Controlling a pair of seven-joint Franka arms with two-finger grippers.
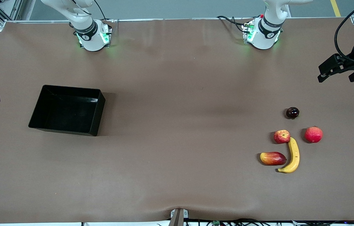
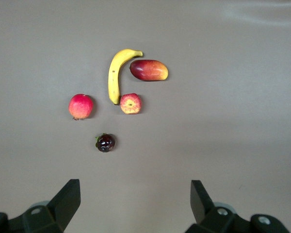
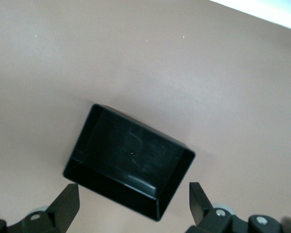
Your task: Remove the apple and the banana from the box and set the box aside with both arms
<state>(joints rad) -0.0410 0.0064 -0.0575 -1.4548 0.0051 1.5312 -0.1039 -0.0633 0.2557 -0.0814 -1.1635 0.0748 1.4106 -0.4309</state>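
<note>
Each pincer, left [image 1: 337, 69] and right [image 3: 133, 201], gapes wide above the brown table [image 1: 177, 125].

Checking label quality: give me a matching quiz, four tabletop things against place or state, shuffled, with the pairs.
Things:
1. banana
2. box
3. small dark fruit
4. left pincer

Descriptions:
A. sits empty toward the right arm's end of the table
B. open, held above the table at the left arm's end
C. lies beside the mango, one end by the apple
D. farthest of the fruits from the front camera

Pairs: 1-C, 2-A, 3-D, 4-B
</note>
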